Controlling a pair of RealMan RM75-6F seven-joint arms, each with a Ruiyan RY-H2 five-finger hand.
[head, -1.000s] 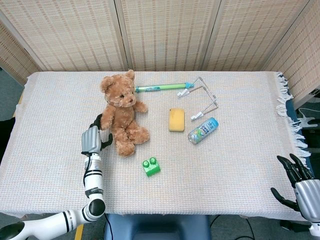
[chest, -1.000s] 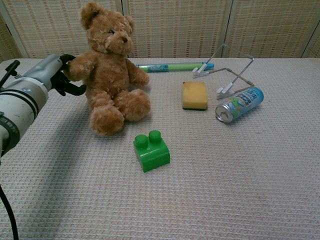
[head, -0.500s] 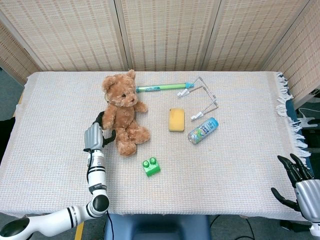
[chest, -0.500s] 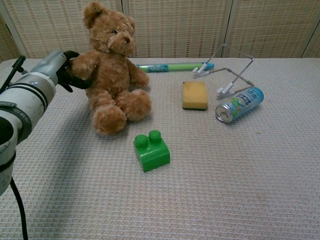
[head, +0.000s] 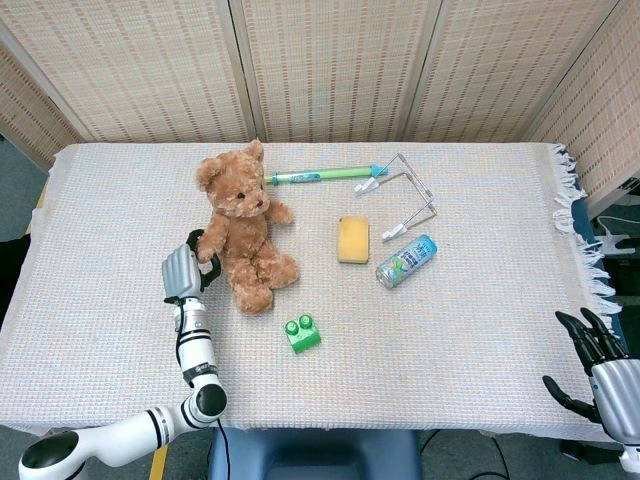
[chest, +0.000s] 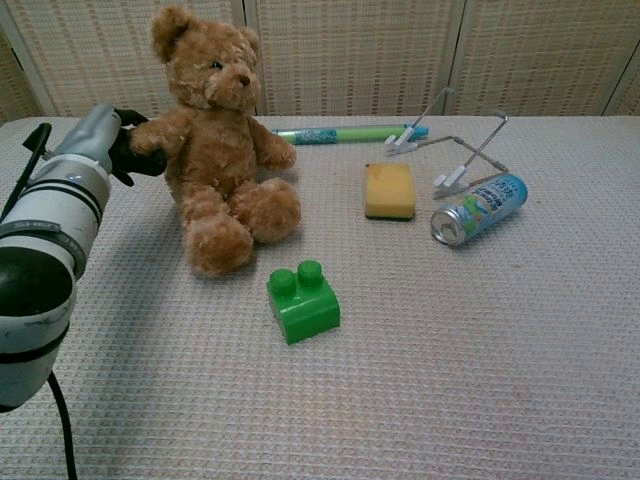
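A brown teddy bear (head: 240, 235) (chest: 215, 140) sits upright on the cloth-covered table (head: 120, 190), left of centre. My left hand (head: 182, 270) (chest: 105, 140) is at the bear's side, and its dark fingers grip the bear's arm. My right hand (head: 598, 365) hangs off the table's front right corner, fingers apart and holding nothing; the chest view does not show it.
A green toy brick (head: 302, 333) (chest: 303, 301) lies in front of the bear. To the right lie a yellow sponge (head: 353, 239) (chest: 389, 190), a tipped drink can (head: 406, 261) (chest: 478, 208), a wire stand (head: 410, 195) (chest: 465, 150) and a green tube with blue ends.
My left hand has closed in on the bear's arm, and the bear has shifted and leaned slightly to the left. The right hand has stayed still.
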